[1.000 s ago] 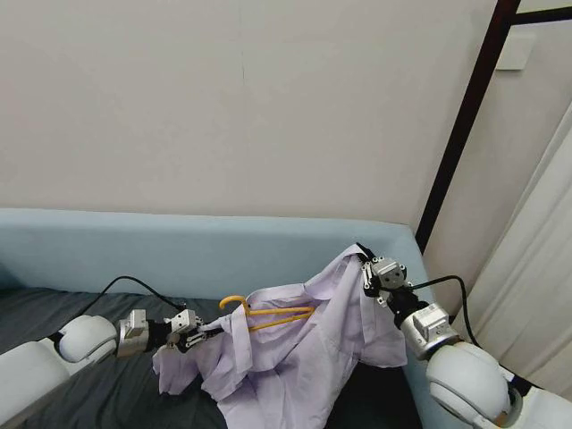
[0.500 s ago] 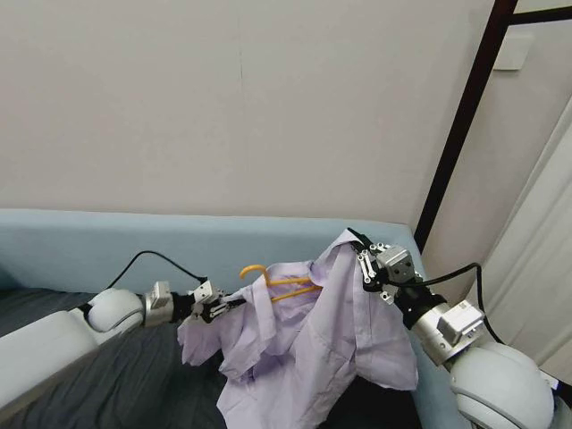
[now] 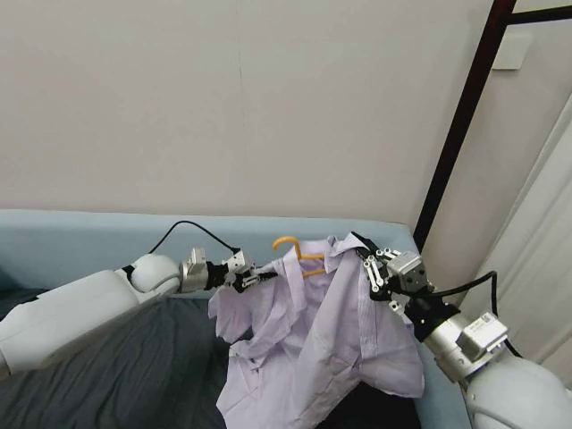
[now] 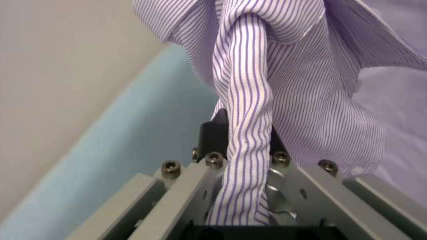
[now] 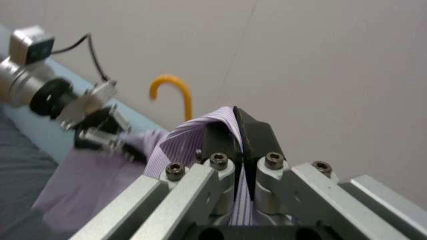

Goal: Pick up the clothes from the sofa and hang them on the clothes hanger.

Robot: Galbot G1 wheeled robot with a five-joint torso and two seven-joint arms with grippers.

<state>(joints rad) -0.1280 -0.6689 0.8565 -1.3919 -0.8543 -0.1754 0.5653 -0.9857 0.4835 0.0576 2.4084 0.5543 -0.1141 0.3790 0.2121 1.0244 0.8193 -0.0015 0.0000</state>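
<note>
A lilac striped shirt (image 3: 322,340) hangs in the air above the blue sofa (image 3: 107,246), stretched between my two grippers on a yellow hanger (image 3: 299,253). The hanger's hook (image 5: 170,90) sticks up from the collar. My left gripper (image 3: 255,279) is shut on one shoulder of the shirt (image 4: 247,150). At the other shoulder, by the sofa's right end, my right gripper (image 3: 368,265) is shut on the shirt fabric (image 5: 200,137). The shirt's lower part droops toward the dark seat cushion (image 3: 116,375).
A plain beige wall (image 3: 223,107) rises behind the sofa. A dark vertical pole (image 3: 460,125) stands at the right past the sofa's end, with a white curtain (image 3: 541,259) beside it.
Both grippers have lifted the shirt and hanger up off the seat. The left gripper has swung up and to the right, bringing the shoulders closer together.
</note>
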